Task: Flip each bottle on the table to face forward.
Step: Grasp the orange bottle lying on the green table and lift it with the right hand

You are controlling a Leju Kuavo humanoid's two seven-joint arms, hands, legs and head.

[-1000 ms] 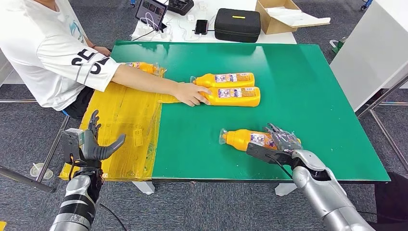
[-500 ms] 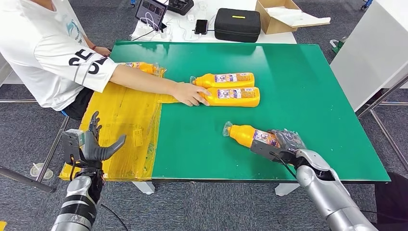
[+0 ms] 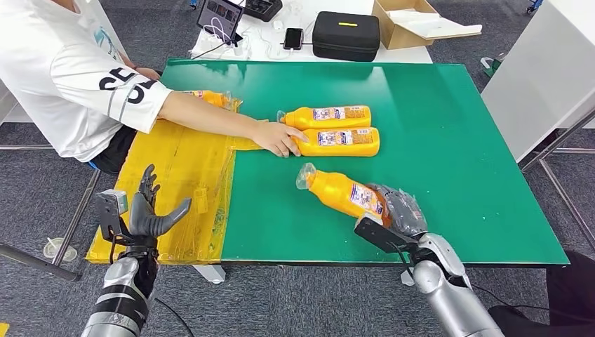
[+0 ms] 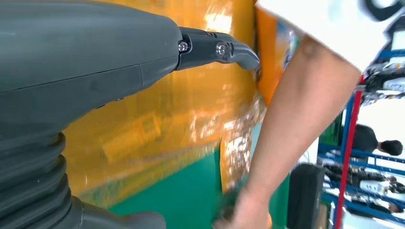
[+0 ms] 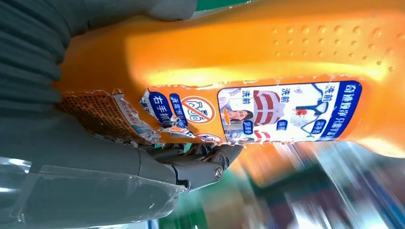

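We work on a green surface (image 3: 449, 140) with a yellow taped sheet (image 3: 182, 175) over its left edge. A person in a white shirt (image 3: 63, 77) sits at the far left and rests a hand (image 3: 277, 137) against two orange bottles (image 3: 337, 130) lying side by side at the centre, labels up. Another bottle (image 3: 210, 98) lies at the far left behind the person's forearm.

The task bottle (image 3: 344, 195) is in our right hand (image 3: 396, 210), near the near edge, right of centre. The fingers (image 5: 200, 164) wrap its base end; the capped neck points far-left and appears raised off the surface. The right wrist view shows a torn label with printing toward the camera.

To do this step well, we judge that we should roll the wrist about the bottle's long axis until the front label faces up, keep the grasp firm on the smooth plastic, then lower it flat, well apart from the person's hand.

Our left hand (image 3: 147, 214) hovers over the yellow sheet at the near left of the surface, fingers spread, holding nothing.

Beyond the far edge, a white table carries a black case (image 3: 346, 35), a cardboard box (image 3: 414, 21), a phone and a tablet. The floor is grey carpet.
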